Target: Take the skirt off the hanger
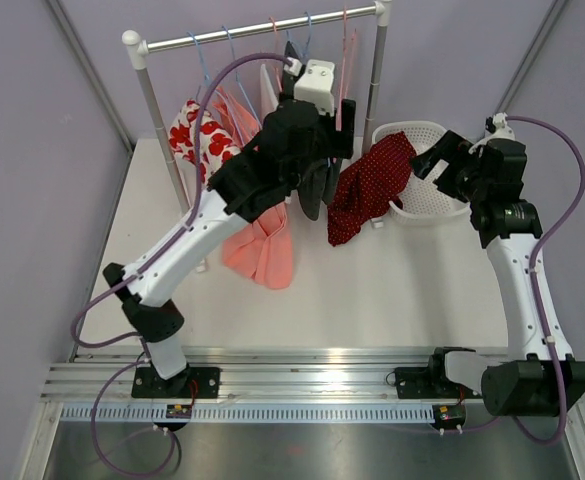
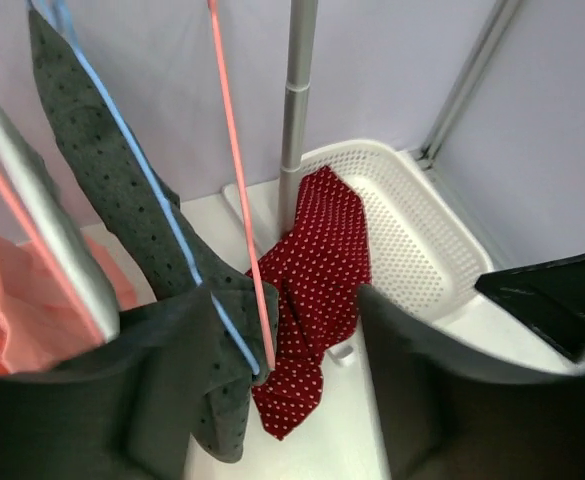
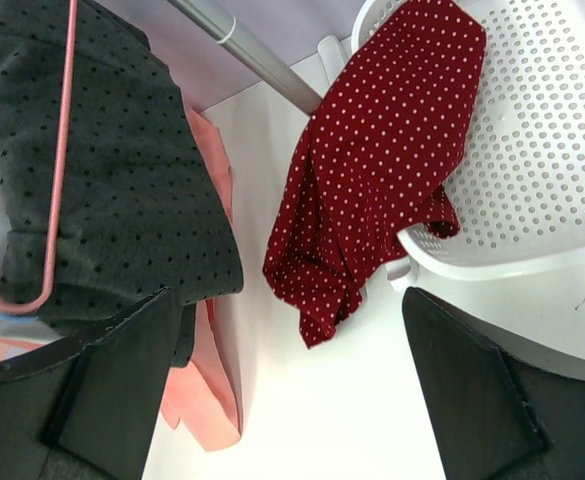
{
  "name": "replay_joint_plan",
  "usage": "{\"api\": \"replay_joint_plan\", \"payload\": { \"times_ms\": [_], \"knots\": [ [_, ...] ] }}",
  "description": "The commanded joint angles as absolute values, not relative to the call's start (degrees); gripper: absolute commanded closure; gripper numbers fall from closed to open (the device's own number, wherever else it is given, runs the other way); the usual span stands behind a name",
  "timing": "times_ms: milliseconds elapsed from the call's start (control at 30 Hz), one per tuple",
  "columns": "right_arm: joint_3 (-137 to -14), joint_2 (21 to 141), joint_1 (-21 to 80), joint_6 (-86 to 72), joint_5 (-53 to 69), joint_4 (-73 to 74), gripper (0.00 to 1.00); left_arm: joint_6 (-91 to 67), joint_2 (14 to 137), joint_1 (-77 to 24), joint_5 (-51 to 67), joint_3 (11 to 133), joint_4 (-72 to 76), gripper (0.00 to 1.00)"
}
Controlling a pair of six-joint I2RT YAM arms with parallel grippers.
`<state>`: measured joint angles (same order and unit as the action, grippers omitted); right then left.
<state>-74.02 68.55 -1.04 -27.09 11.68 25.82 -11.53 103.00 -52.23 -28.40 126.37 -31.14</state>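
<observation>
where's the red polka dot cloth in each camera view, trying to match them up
Top external: right of centre, the red dotted cloth hangs over the left rim of the white basket.
Left wrist: centre, the cloth spills from the basket beside the rack post.
Right wrist: upper centre, the cloth is draped over the basket's rim.
Shared landmark: the white basket.
</observation>
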Motion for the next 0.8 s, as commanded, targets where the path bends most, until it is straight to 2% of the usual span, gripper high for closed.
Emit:
{"api": "replay_joint_plan", "payload": {
  "times_ms": [0,267,400,533,767],
  "knots": [
    [-73.21,64.25,-0.35,-27.16,12.92,26.89,0.01,-11.78,94.32,-52.12,-31.46,124.2,-28.74,0.01],
    [-71.19,60.82,-0.35,-25.22,13.01,29.53,0.01,-9.94,91.4,-50.98,-39.99,118.47,-26.37,0.01],
    [-70.4,60.38,-0.35,-25.22,13.27,29.53,0.01,-10.28,95.18,-48.96,-37.18,123.21,-26.9,0.01],
    [-69.96,60.38,-0.35,-24.7,13.36,29.53,0.01,-9.49,100.88,-47.81,-33.84,128.13,-25.4,0.09],
    [-70.4,60.64,-0.26,-23.91,13.27,29.62,0.0,-9.32,108.19,-46.06,-33.04,134.82,-23.91,0.09]
  ]
}}
